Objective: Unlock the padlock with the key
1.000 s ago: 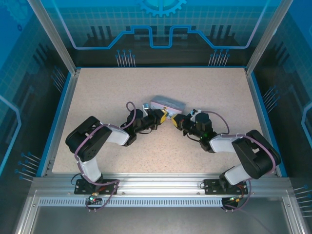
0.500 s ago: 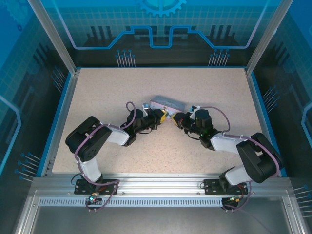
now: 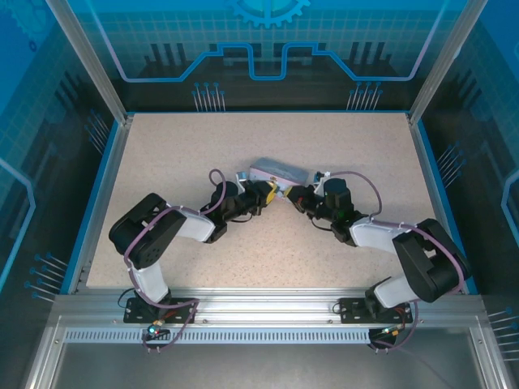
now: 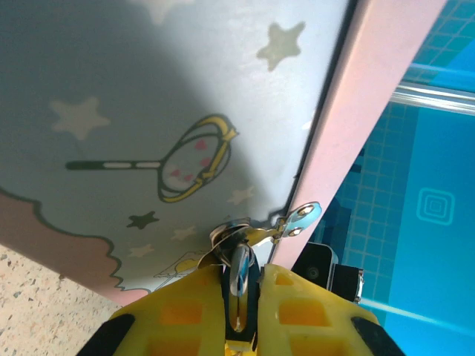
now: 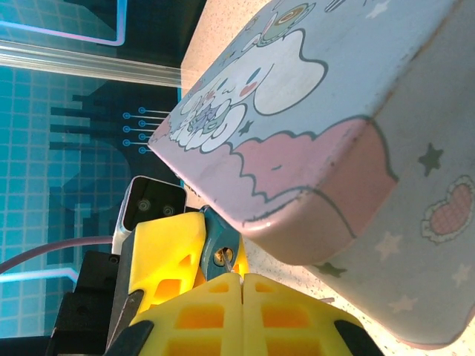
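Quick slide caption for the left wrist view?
Padlock clamped between the yellow left jaws, at the metal clasp on the star-printed tin.

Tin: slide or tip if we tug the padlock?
Likely slides: the tin looks thin, light metal on a smooth table. Tipping seems unlikely: low and wide. The left gripper pinches the padlock at the tin's hasp, so tugs probably transfer directly.
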{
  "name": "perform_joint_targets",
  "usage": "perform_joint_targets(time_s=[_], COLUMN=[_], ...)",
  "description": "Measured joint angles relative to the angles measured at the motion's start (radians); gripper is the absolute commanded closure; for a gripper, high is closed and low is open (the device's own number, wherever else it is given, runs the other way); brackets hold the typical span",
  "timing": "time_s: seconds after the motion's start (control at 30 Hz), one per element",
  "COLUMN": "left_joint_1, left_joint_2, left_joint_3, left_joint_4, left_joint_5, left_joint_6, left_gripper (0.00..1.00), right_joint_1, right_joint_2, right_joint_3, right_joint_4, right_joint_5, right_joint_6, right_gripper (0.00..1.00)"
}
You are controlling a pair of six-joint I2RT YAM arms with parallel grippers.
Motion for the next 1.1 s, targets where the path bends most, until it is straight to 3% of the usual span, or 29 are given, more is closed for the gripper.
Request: perform_joint_targets(time_s=[0.23,0.37,0.8,1.1], left_joint_1=[0.008,0.008,0.002,0.002], left_joint_2=[0.000,0.000,0.000,0.000], left_joint_3=[-0.002,-0.007,-0.008,-0.008], left_joint_4=[-0.017,-0.026,-0.014,-0.014], left_joint_5=[-0.025,-0.027,0.003,0.002], left_joint_6=[0.000,0.000,0.000,0.000], left_gripper=[1.00,1.00,1.00,1.00], right_joint_1=[-0.006,-0.006,-0.013,-0.017], right_joint_2=[0.134,0.152,0.040,0.015], right_joint_3=[-0.033,-0.039,-0.023,0.034], right_joint_4=[0.225,0.252,0.071,-0.060], right_joint_5=[-0.023,-0.027,-0.028,-0.035], right_joint_6=[0.151,0.178,0.037,-0.152], right_gripper=[1.00,1.00,1.00,1.00])
